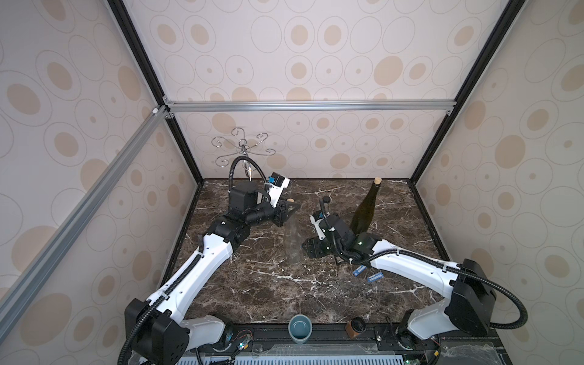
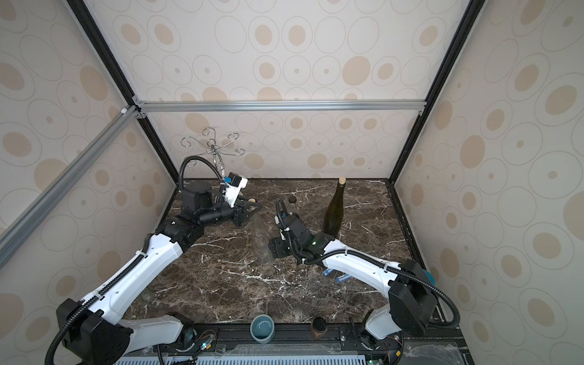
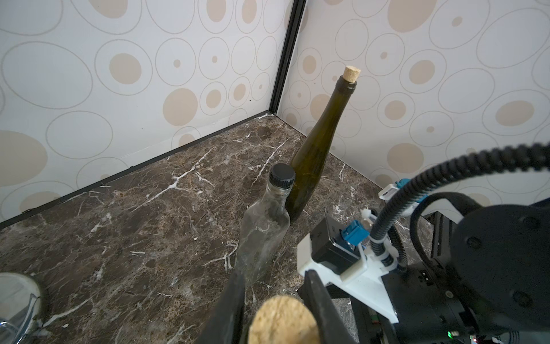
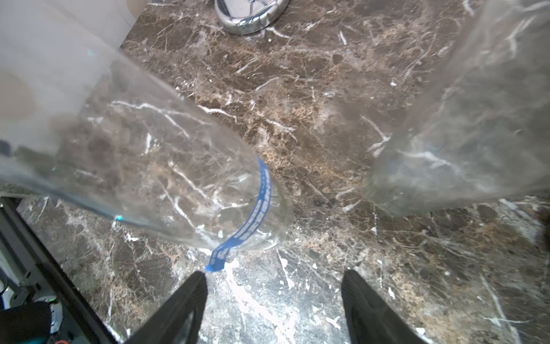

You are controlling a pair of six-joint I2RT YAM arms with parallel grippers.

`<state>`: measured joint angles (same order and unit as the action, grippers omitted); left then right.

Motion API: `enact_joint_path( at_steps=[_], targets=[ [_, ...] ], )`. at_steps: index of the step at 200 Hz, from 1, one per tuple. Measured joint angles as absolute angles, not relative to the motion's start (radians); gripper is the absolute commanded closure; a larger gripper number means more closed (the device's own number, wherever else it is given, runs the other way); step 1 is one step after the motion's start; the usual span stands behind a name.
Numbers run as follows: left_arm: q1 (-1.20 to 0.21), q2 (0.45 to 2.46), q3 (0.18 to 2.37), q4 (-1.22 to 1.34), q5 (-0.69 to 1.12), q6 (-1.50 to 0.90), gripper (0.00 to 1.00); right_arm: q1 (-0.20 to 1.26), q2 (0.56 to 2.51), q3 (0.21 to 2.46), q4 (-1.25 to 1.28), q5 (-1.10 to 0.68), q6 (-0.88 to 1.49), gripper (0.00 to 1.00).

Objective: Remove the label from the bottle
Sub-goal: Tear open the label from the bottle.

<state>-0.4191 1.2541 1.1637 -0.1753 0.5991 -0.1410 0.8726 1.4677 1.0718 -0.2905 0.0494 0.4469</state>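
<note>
A clear glass bottle (image 4: 148,163) stands mid-table, seen faintly in both top views (image 1: 294,243) (image 2: 260,241). A blue label (image 4: 262,202) circles its base, and the strip's loose end sticks out by one fingertip of my right gripper (image 4: 275,275). That gripper is open, low beside the bottle's base (image 1: 306,249), with only bare marble between its fingers. My left gripper (image 3: 275,283) is raised near the bottle's top (image 1: 292,208) and is shut on the neck, just below the cork (image 3: 282,321).
A second clear bottle with a black cap (image 3: 265,232) and a dark green corked bottle (image 1: 366,208) stand behind my right wrist. Two loose blue strips (image 1: 368,274) lie under my right arm. A chrome hook rack (image 1: 243,151) stands back left, a teal cup (image 1: 300,328) at the front edge.
</note>
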Motion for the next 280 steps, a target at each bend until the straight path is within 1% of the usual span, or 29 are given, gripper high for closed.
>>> enact_joint_path(
  at_steps=[20, 42, 73, 118, 144, 231, 250, 280],
  targets=[
    [-0.420, 1.254, 1.164, -0.175, 0.599, -0.141, 0.92, 0.896, 1.469, 1.073, -0.290, 0.049, 0.447, 0.30],
    [-0.420, 1.254, 1.164, -0.175, 0.599, -0.141, 0.92, 0.918, 1.481, 1.079, -0.289, 0.049, 0.449, 0.36],
    [-0.421, 1.254, 1.164, -0.175, 0.598, -0.141, 0.92, 0.937, 1.517, 1.102, -0.284, 0.053, 0.459, 0.47],
    [-0.421, 1.254, 1.164, -0.176, 0.598, -0.141, 0.92, 0.942, 1.554, 1.130, -0.284, 0.053, 0.463, 0.66],
    [-0.421, 1.254, 1.164, -0.176, 0.597, -0.141, 0.92, 0.942, 1.568, 1.146, -0.284, 0.054, 0.465, 0.70],
    [-0.421, 1.254, 1.164, -0.178, 0.596, -0.141, 0.92, 0.942, 1.585, 1.152, -0.284, 0.060, 0.467, 0.71],
    [-0.421, 1.254, 1.164, -0.178, 0.596, -0.141, 0.92, 0.942, 1.585, 1.152, -0.284, 0.061, 0.467, 0.76],
    [-0.421, 1.254, 1.164, -0.178, 0.596, -0.141, 0.92, 0.942, 1.585, 1.152, -0.284, 0.062, 0.467, 0.81]
  ],
)
